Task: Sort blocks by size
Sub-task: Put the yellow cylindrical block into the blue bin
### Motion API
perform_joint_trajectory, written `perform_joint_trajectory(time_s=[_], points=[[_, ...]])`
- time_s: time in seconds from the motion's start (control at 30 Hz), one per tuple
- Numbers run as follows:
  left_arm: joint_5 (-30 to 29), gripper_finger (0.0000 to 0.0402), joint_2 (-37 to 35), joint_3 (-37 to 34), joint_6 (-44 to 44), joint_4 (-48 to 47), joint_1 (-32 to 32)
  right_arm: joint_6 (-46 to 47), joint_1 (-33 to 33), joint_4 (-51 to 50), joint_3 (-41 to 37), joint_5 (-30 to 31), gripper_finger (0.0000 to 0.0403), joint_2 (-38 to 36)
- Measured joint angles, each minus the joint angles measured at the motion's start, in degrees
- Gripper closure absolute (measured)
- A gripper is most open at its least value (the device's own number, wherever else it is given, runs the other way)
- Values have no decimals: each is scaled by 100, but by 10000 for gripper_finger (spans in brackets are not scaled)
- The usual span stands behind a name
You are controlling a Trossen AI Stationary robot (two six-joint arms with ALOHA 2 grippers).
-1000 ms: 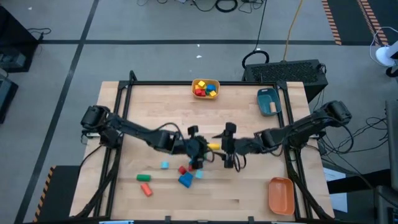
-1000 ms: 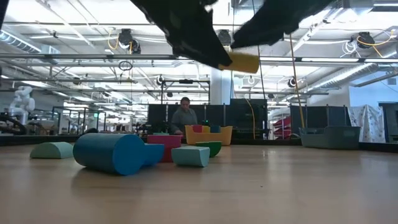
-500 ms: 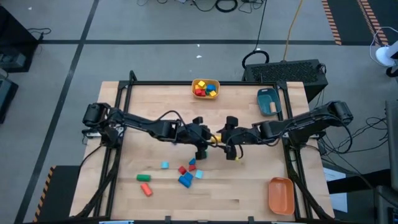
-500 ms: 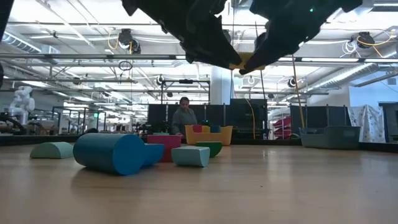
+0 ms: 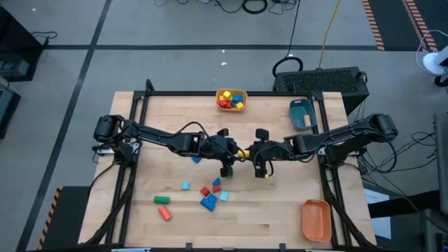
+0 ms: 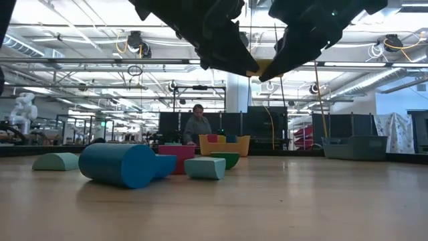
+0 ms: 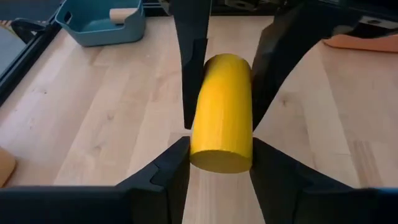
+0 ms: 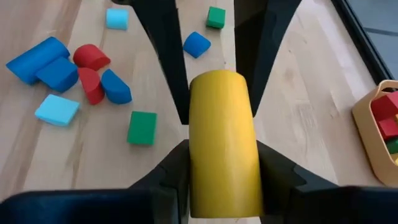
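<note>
Since both grippers pinch the yellow cylinder [image 7: 221,112] at once, 1 end each, it hangs mid-table above the wood: left gripper [image 5: 227,152] and right gripper [image 5: 260,152] are both closed on it. Looks light, rigid, and its round sides are probably slippery. Loose blocks [image 5: 208,196] sit below; the table [image 5: 280,210] is otherwise roomy.

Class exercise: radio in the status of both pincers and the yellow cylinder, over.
Left pincer and right pincer both clamp the yellow cylinder, mid-air over table centre. Handover under way. Loose blocks below, nothing obstructing.
</note>
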Motion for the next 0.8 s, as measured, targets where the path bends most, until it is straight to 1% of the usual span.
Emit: perform_joint_trajectory(time_s=[0.17,0.33,0.4,0.57,0.7,0.8], points=[[-98,224,0,0,-21,1,156,60,-253,-211,0,92,294,-111],[-120,220,0,0,3,-75,337,254,-688,-609,0,304,294,-416],[-120,219,0,0,12,-187,405,390,-917,-980,2,489,294,-572],[-135,218,0,2,260,-638,595,798,-1710,-2088,2,562,294,-901],[-177,217,0,2,449,-876,735,1114,-2379,-2568,-31,943,294,-1038],[-215,217,0,-49,594,-938,837,1242,-2947,-2777,-85,1065,294,-1060]])
